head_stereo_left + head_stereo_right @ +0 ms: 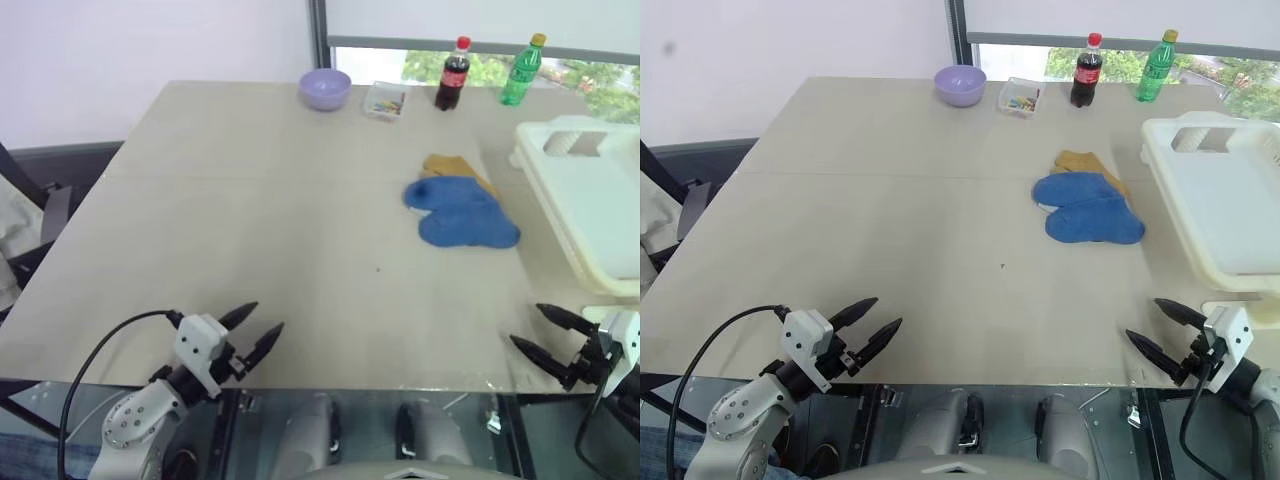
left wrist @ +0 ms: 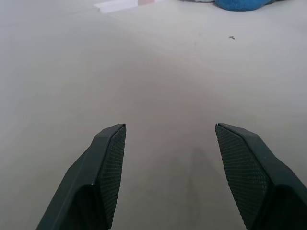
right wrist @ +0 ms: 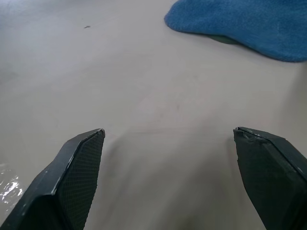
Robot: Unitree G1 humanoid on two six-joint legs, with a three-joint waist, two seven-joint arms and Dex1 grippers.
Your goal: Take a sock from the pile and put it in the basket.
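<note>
Near edge: both end effectors hover at the near edge of the tabletop (image 1: 250, 230), well short of the pile; the left end effector (image 1: 253, 335) is on the side away from the basket, the right end effector (image 1: 545, 334) on the basket's side.
Left end effector state: fingers spread, nothing between them.
Right end effector state: fingers spread wide, nothing between them.
Sock: the sock (image 1: 462, 212) lies flat on the tabletop, blue, just beside the basket's near long wall and touching the rest of the pile.
Pile: the pile (image 1: 1085, 198) sits beside the basket (image 1: 590, 200); a mustard-yellow sock (image 1: 450, 165) pokes out from under the blue on the far side.
Progress: nothing done as yet, judging by how things lie; the sock is untouched and the basket looks empty. Reaching, gripping, lifting and dropping are all left.
Likely arm: the right end effector seems better placed, being nearer the pile.
Surroundings: beyond the pile, at the far edge, stand a lilac bowl (image 1: 325, 88), a small clear box (image 1: 385, 100), a cola bottle (image 1: 453, 75) and a green bottle (image 1: 522, 70).
Obstacles: none between the right end effector and the pile; the basket wall is close to the reach.
</note>
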